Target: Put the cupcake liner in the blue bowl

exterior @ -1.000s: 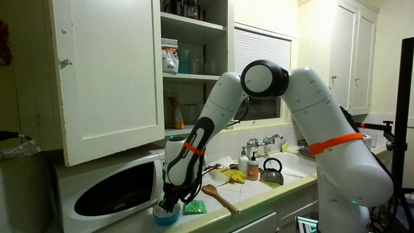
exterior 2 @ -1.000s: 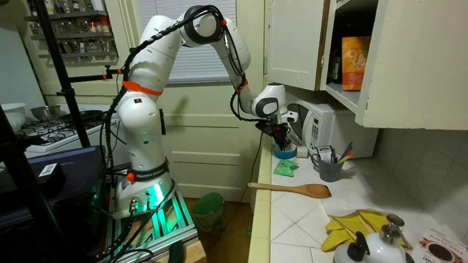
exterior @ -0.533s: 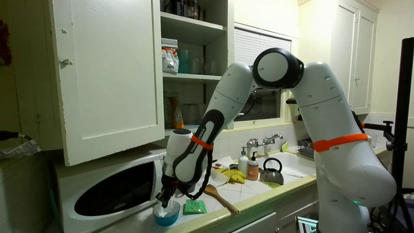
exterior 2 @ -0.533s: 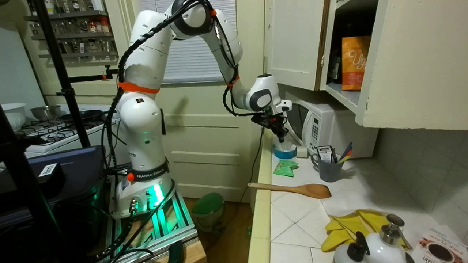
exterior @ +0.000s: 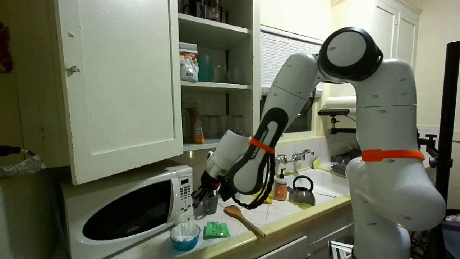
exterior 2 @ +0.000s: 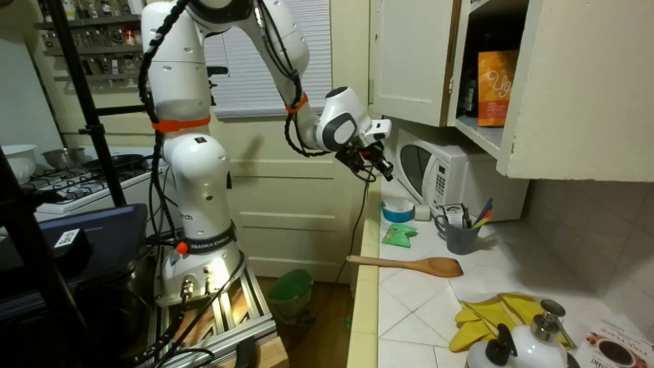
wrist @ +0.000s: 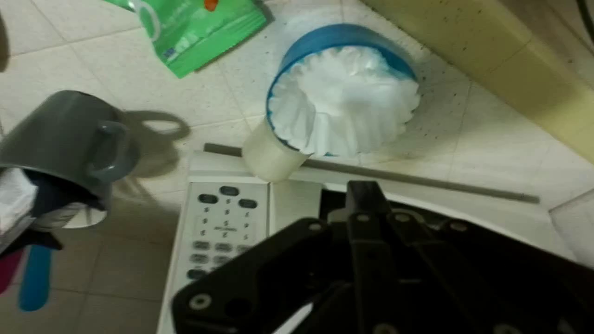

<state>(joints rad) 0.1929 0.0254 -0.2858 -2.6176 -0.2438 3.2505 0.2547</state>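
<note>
On the tiled counter (exterior: 275, 213), at left in an exterior view, stands the white microwave (exterior: 129, 212). To its right hangs the Robotiq gripper (exterior: 196, 200), jaws together. Beyond it is a gray mug (exterior: 210, 207). Nearer, the cyan-blue bowl (exterior: 185, 246) holds the fluted white cupcake liner (exterior: 185, 232).

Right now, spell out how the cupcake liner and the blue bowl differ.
Colour: the cupcake liner is white; the blue bowl is bright cyan-blue.
Sides: the liner's are pleated, with a wavy edge; the bowl's are smooth.
Place: the liner sits inside the bowl and pokes above its rim, while the bowl stands on the counter.
Shared: both are roughly round and open at the top.
</note>
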